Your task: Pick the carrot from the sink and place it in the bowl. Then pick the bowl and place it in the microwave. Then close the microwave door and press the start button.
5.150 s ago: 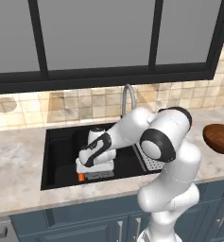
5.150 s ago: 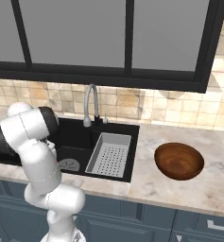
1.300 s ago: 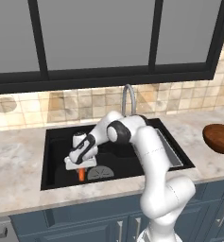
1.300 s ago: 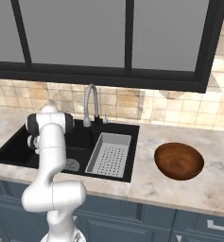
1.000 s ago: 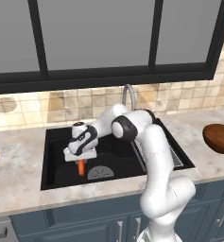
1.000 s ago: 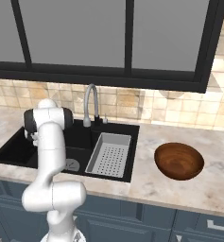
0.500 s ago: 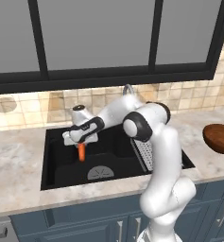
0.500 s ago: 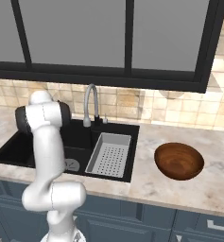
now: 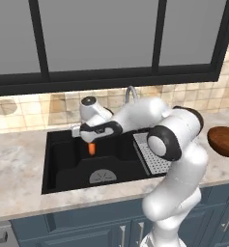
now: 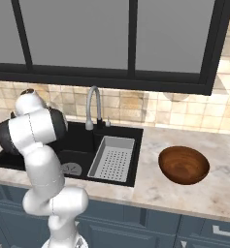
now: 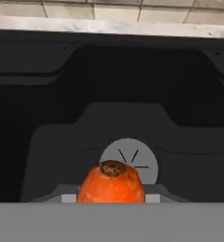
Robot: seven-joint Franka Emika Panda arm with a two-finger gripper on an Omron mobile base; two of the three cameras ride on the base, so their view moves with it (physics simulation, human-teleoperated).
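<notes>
Left base view has the gripper point(image 9: 91, 141) up above the sink point(image 9: 63, 166), clamped around the carrot point(image 9: 92, 149), so it's lifted clear of the basin floor. That carrot is held roughly level, long axis front to back, capped end toward the round grey drain point(image 9: 102, 176). No readable writing or brand marks anywhere that I can spot.

Hand view looks down the carrot's point(image 11: 111, 183) blunt brown-capped end, with the drain point(image 11: 129, 159) right behind it and the black sink point(image 11: 52, 118) all around.

Right base view: the bowl point(image 10: 184, 165) sits on the marble counter point(image 10: 184, 193) right of the sink point(image 10: 77, 140), well apart from the carrot, with the perforated tray point(image 10: 112, 158) and faucet point(image 10: 92, 106) between.
</notes>
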